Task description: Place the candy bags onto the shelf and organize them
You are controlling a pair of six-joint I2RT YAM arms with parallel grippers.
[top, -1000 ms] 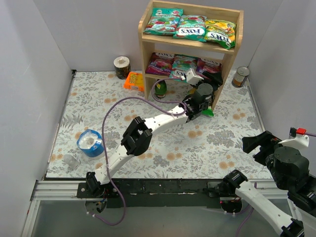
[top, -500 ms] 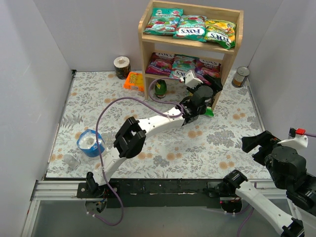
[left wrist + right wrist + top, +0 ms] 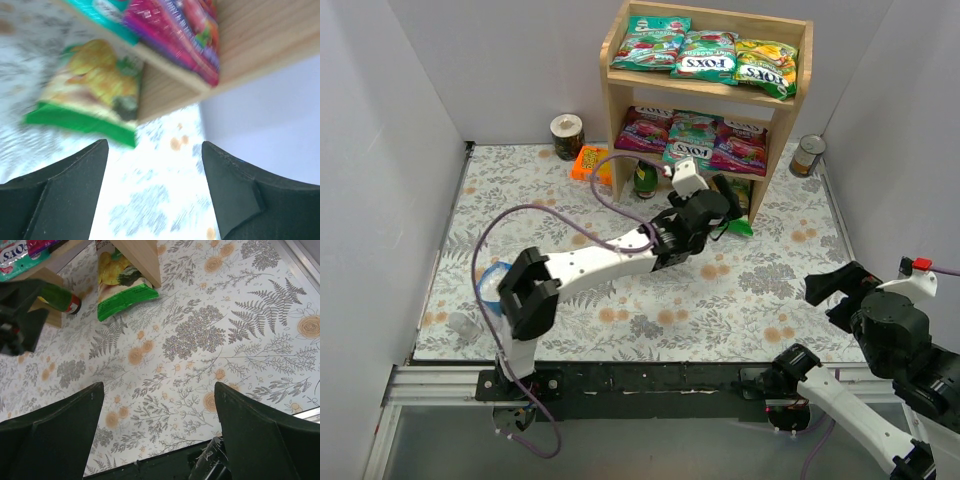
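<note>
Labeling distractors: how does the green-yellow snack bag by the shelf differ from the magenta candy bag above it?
Colour: the snack bag is green and yellow, the magenta candy bag purple-pink. Place: the snack bag sits on the table at the foot of the shelf; the candy bag lies on its lower tier. Both are glossy flat bags.

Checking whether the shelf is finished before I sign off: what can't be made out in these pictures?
Top view: the left arm covers most of the green-and-yellow snack bag by the light wooden shelf; only its green edge and a strip of its body show.
Left wrist view: blurred; the purple-magenta glossy candy bag is cut by the top edge, lettering unreadable.
Right wrist view: the picture's top-left corner cuts the lower tier; only parts of a teal and a purple-magenta candy bag show.
</note>
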